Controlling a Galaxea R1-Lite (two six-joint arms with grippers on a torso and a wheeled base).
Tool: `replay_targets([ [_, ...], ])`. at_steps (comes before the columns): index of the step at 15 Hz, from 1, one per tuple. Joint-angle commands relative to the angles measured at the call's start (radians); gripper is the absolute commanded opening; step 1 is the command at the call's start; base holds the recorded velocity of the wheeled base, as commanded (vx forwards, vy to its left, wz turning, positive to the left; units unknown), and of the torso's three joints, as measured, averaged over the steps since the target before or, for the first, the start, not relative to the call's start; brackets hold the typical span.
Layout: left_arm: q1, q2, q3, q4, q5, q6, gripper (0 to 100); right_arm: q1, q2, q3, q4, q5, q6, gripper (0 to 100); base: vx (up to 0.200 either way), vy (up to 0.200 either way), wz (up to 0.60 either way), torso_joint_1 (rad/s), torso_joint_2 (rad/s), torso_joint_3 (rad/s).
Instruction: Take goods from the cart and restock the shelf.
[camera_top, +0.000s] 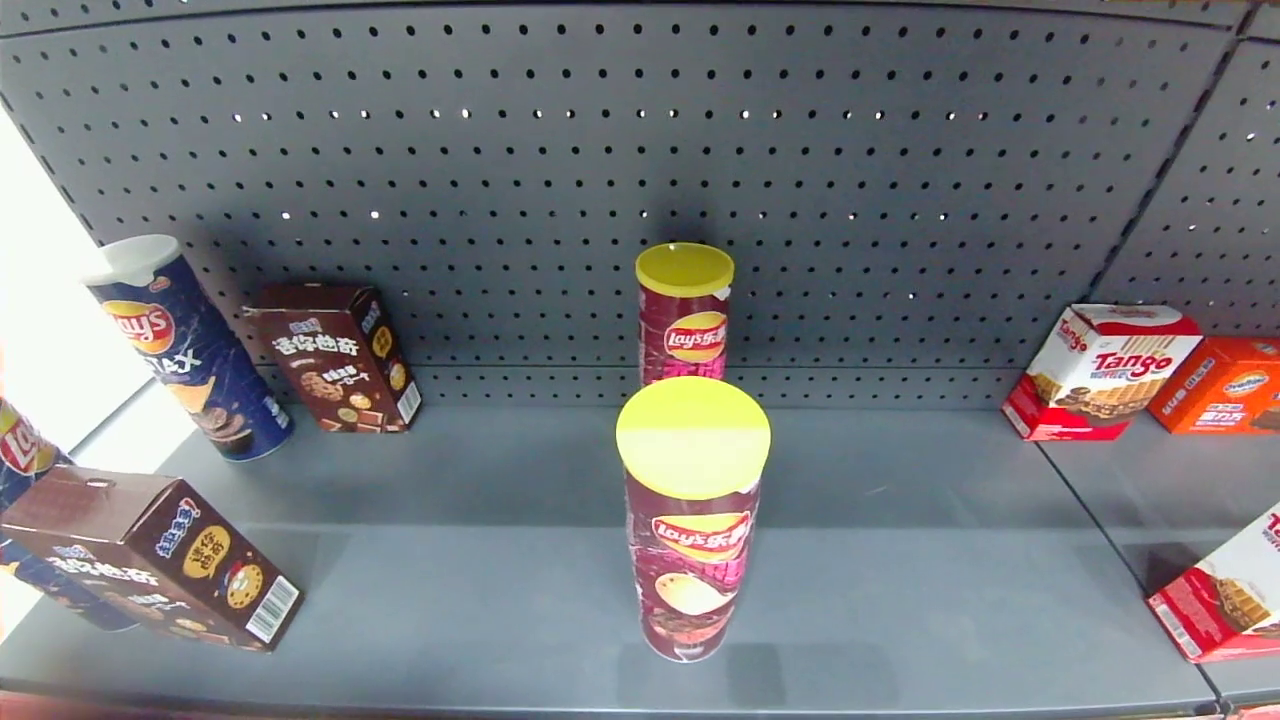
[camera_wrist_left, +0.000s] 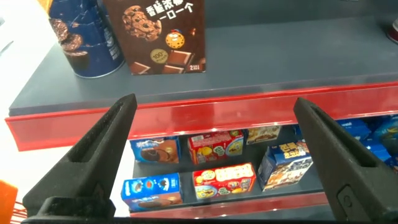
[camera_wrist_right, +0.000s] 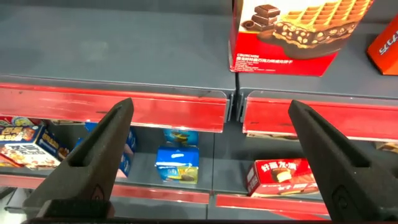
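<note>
front chip can (camera_top: 692, 520) stands upright mid shelf (camera_top: 450, 560), rear chip can (camera_top: 684, 315) behind it. left gripper (camera_wrist_left: 213, 102) & right gripper (camera_wrist_right: 210, 104) both spread, empty, low by shelf edge. prob btwn placements; next: go to cart, grab another item.

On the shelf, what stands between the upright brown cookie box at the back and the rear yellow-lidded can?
Nothing: in the head view the shelf is bare between the brown cookie box and the rear can.

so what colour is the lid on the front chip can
Yellow lid, clearest in the head view.
</note>
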Motion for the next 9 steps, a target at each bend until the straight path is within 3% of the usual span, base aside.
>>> replay_targets([
  [1,0.000,0.001,0.000,0.000,0.000,-0.002,100,0.001,0.003,0.000,0.000,0.000,0.000,100,0.000,0.200,0.00,-0.002,0.01,0.002],
  [9,0.000,0.001,0.000,0.000,0.002,-0.002,100,0.001,0.003,0.000,0.000,0.000,0.000,100,0.000,0.000,0.00,0.000,0.00,0.000],
])
